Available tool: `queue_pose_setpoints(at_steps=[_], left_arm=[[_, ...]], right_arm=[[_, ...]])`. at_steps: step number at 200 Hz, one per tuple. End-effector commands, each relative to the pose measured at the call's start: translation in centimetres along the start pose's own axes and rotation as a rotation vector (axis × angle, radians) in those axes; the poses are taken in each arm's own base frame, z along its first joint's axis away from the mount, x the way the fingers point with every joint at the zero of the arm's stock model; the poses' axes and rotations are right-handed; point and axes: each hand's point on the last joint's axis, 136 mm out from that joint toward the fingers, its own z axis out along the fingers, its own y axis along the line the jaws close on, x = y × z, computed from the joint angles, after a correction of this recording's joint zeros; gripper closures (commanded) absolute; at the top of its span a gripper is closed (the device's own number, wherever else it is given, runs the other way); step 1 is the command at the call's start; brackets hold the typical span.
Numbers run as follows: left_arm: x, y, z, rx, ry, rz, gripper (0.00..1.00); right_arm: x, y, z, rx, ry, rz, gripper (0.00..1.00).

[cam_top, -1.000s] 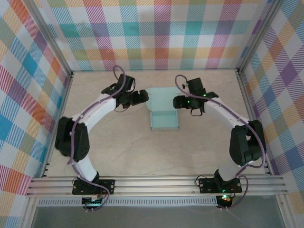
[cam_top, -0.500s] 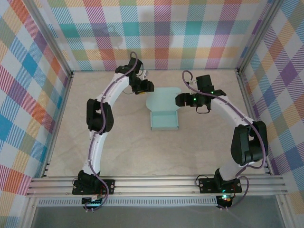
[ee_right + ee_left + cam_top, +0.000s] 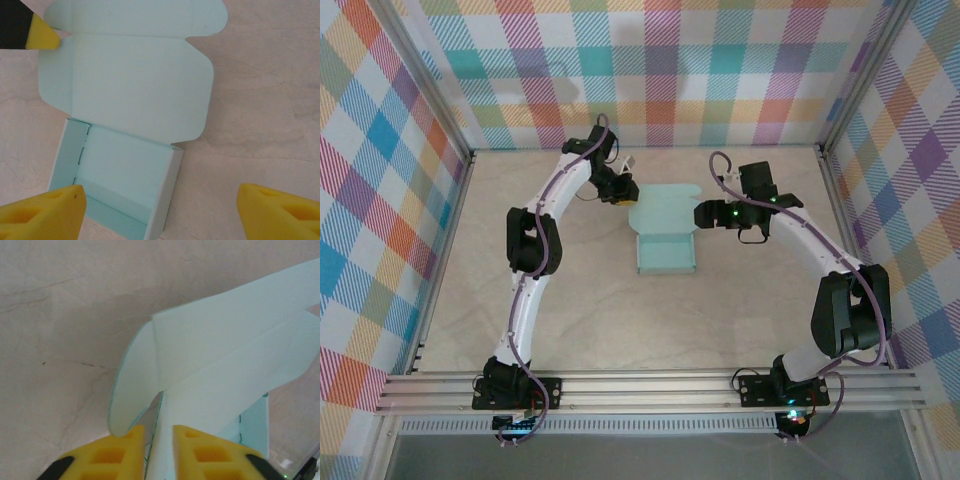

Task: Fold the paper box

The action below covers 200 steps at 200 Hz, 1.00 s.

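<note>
Likely light, floppy card – left pincer (image 3: pixel 159 440) is closing on the box (image 3: pixel 666 250) at its lid's 10 o'clock corner; right pincer (image 3: pixel 160 192) is gaping, empty.

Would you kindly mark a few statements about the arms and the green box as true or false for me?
1. The paper box has its lid open and lying flat. True.
2. The right gripper grips the box's side wall. False: its jaws stand wide open and hold nothing.
3. The left gripper has card from the box pinched between its jaws. False: they are still closing.
4. The box stands on a blue tray. False: it rests directly on the beige table.
5. The box's walled part lies nearer the arm bases than the lid does. True.
</note>
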Motion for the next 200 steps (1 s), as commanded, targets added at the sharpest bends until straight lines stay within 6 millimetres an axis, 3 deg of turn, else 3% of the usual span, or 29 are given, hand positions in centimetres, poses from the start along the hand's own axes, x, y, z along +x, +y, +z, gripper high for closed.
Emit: queue_pose_setpoints(at_steps=[1,43,103,153,200], left_arm=[[-0.7,-2.4,-2.9,0.056,-0.059,0.064,0.88],[0.3,-3.5,-3.8,0.099,-0.073,0.16,1.0],[1.6,-4.1,-5.5,0.099,-0.162,0.279,1.0],[3.1,-4.6,-6.1,0.096,-0.268,0.408,1.0],[4.4,-5.9,-6.6,0.098,-0.354,0.58,1.0]], right_arm=[[0.3,0.3,-0.5,-0.018,-0.003,0.002,0.22],[0.0,0.0,-0.7,0.0,-0.013,-0.019,0.21],[-1.4,-0.9,-1.6,0.019,-0.035,-0.042,0.22],[-1.5,1.5,-1.9,-0.162,0.023,-0.141,0.25],[-2.2,0.9,-1.7,-0.13,0.06,-0.244,0.25]])
